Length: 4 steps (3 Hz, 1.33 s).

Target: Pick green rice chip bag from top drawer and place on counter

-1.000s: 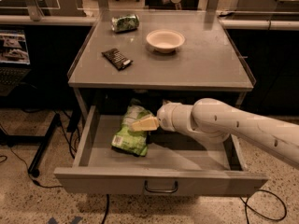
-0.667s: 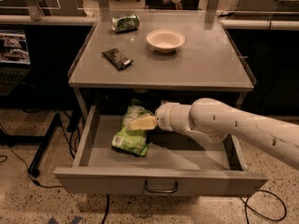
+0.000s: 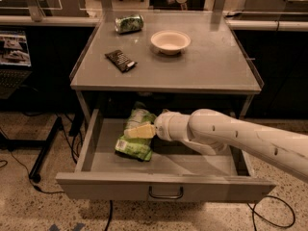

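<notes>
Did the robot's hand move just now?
Yes. The hand, at the green rice chip bag, slid a little left toward the top drawer's left wall.

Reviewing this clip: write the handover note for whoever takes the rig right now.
Tool: inside the open top drawer, directly over the green rice chip bag; it holds nothing.
Bag: lying on the drawer floor, left of centre.
Counter: holds a bowl, a can and a dark wrapper.
Done: drawer open, arm at the bag.
Left: secure the bag, lift it out, set it on the counter.
</notes>
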### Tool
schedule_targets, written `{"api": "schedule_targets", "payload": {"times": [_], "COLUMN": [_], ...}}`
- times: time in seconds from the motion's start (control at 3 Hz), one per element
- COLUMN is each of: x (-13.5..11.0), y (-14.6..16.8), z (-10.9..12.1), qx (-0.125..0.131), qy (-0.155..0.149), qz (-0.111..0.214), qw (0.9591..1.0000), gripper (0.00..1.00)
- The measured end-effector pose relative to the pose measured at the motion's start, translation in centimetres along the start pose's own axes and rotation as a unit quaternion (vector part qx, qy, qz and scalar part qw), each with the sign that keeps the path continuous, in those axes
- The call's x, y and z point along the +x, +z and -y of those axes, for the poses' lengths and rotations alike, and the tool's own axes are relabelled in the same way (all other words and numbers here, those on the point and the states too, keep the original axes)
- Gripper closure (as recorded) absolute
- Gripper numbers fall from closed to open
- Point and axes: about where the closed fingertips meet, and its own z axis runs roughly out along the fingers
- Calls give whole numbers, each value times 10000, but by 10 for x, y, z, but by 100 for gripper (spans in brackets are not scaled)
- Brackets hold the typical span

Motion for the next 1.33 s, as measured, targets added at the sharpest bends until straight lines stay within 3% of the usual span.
{"api": "schedule_targets", "payload": {"times": [0.67,1.0,1.33], "x": [27,28,28], "y": [19,20,20], "z": [-2,-2,-2], "qx": [195,201,201], "qy": [143,139,139], "qz": [-231,-234,-234], "qw": [9994,9994,9994], "gripper": [0,19,50]}}
